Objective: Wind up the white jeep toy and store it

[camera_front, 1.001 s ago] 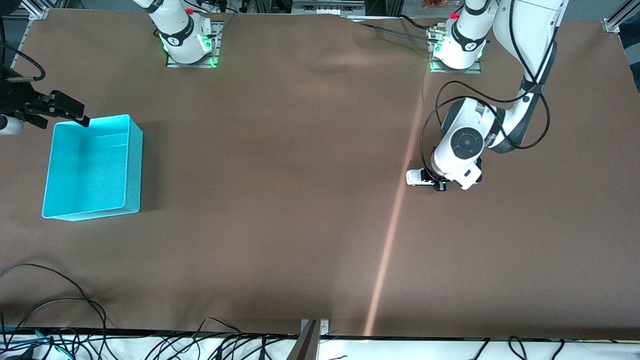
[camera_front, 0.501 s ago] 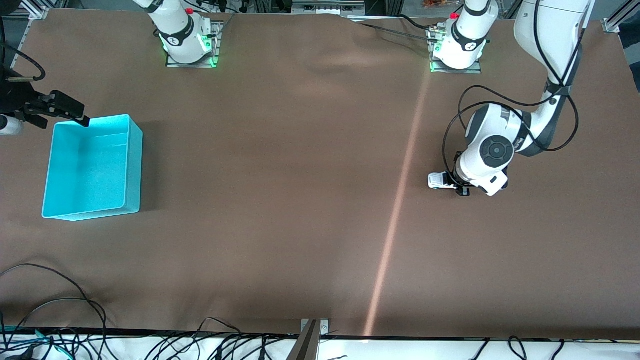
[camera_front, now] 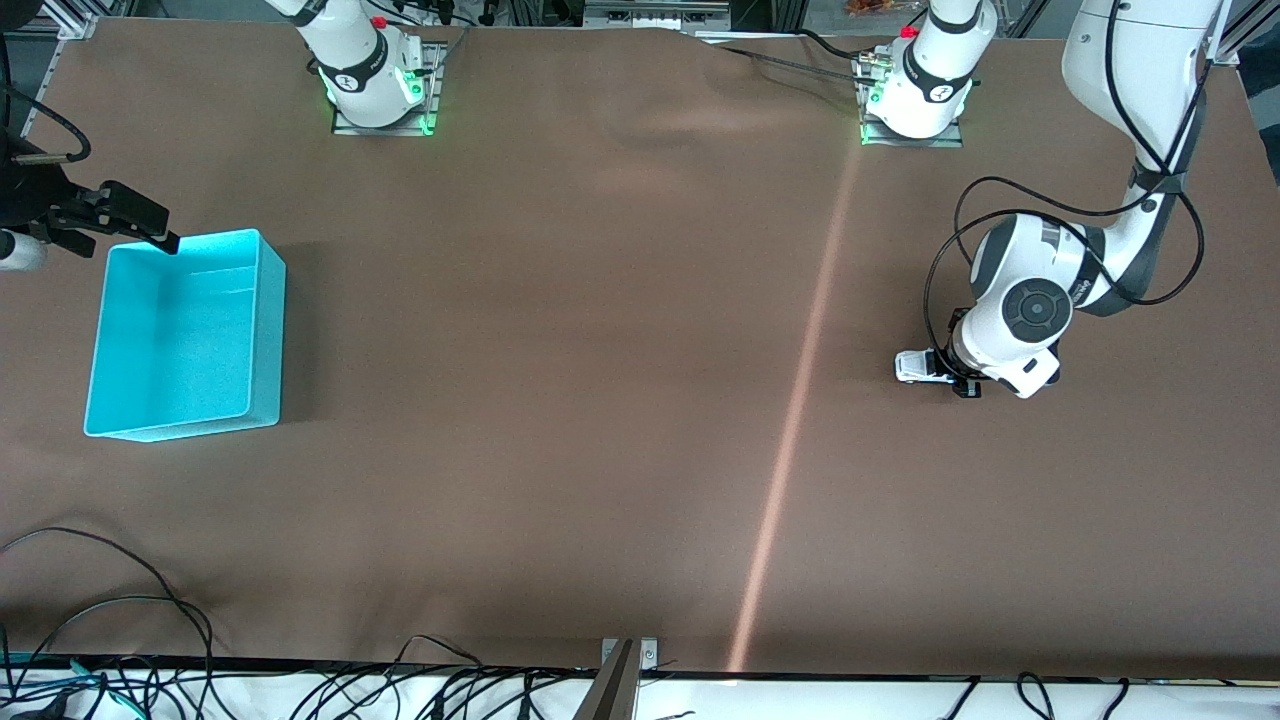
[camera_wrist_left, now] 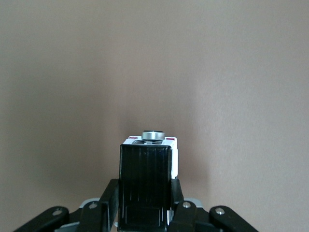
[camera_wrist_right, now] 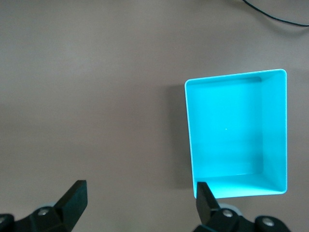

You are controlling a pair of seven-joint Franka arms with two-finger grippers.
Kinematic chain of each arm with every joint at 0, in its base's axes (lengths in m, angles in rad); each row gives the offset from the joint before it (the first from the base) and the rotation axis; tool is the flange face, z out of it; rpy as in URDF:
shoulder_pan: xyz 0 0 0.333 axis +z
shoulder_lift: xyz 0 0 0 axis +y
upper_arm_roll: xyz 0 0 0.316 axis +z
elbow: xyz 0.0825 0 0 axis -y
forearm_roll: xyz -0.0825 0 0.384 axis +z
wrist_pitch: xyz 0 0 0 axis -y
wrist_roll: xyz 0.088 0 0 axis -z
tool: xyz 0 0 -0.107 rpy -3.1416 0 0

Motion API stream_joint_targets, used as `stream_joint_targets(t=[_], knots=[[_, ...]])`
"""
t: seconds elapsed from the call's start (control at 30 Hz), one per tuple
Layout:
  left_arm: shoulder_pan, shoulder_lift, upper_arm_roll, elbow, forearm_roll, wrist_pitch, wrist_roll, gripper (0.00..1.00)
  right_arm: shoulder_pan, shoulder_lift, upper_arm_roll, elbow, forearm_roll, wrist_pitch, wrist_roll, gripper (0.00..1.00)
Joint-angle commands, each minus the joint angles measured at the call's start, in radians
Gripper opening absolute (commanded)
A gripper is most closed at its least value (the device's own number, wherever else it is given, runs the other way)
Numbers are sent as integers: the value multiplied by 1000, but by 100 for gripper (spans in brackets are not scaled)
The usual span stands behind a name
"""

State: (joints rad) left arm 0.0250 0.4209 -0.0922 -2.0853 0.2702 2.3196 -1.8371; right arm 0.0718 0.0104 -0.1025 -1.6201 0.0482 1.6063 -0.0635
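The white jeep toy [camera_front: 912, 367] with a black roof is low at the brown table, toward the left arm's end. My left gripper [camera_front: 950, 378] is shut on it, with the fingers on the jeep's two sides. In the left wrist view the jeep [camera_wrist_left: 147, 169] fills the space between the fingers of the left gripper [camera_wrist_left: 145, 210]. The turquoise bin [camera_front: 262, 330] stands empty at the right arm's end. My right gripper [camera_front: 125, 220] waits open over the bin's corner that is farthest from the camera. The right wrist view shows the open right gripper [camera_wrist_right: 140, 198] and the bin [camera_wrist_right: 190, 130].
Black cables [camera_front: 120, 640] lie along the table edge nearest the camera. A pale light streak [camera_front: 790, 430] crosses the table. The arm bases [camera_front: 375, 80] stand at the edge farthest from the camera.
My left gripper has moved with the jeep toward the left arm's end of the table and slightly nearer the camera. The right arm has not moved.
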Motion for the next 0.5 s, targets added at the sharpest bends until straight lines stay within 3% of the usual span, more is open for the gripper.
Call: stream_joint_targets(t=[0.0,0.47], knots=[[19,108,6,25,49,84,10,15,-3,16,-2,26,-5,-17,-12,100],[42,108,6,28,55,84,48,17,-4,17,-3,26,-4,-17,-12,100]])
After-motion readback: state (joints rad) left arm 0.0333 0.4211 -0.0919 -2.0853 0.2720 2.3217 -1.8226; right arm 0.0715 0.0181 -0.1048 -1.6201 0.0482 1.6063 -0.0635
